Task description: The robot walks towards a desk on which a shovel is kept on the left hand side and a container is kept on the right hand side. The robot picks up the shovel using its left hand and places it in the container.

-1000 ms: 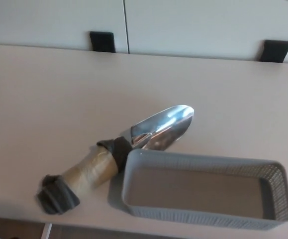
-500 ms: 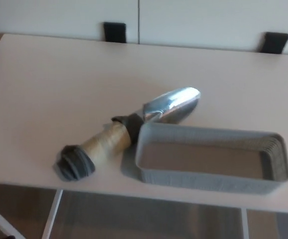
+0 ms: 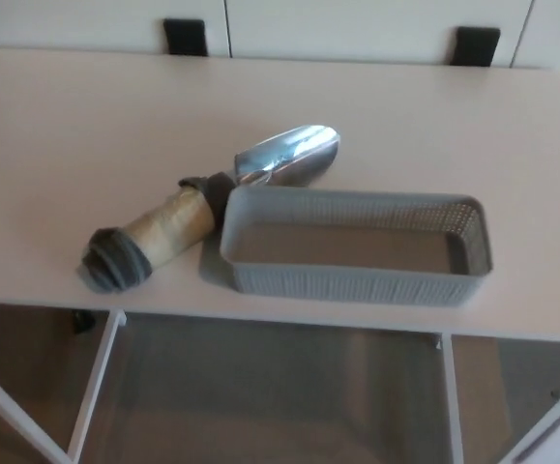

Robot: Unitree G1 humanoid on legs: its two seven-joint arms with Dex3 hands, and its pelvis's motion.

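While neither of our hands shows in the head view, we cannot tell whether they are open or closed, and nothing of our arms reaches the table (image 3: 57, 116). The shovel (image 3: 207, 208) lies flat on the table, left of centre, and is not yet picked up. Its silver blade (image 3: 289, 157) points up and to the right, lying just behind the container's far left corner, while its tan handle (image 3: 168, 224) runs down to the left and ends in a dark cap (image 3: 113, 261) near the front edge. The grey mesh container (image 3: 357, 282) sits to the right of the handle, its long side parallel to the table's front edge, and it is empty. The handle's neck appears to touch or nearly touch the container's left wall; we cannot tell which.

We judge this layout to favour our left hand: the handle angles out toward our left side, free of the container, so a grasp around its tan middle looks open. The blade's closeness to the rim means we should lift before swinging right, or risk nudging the container.
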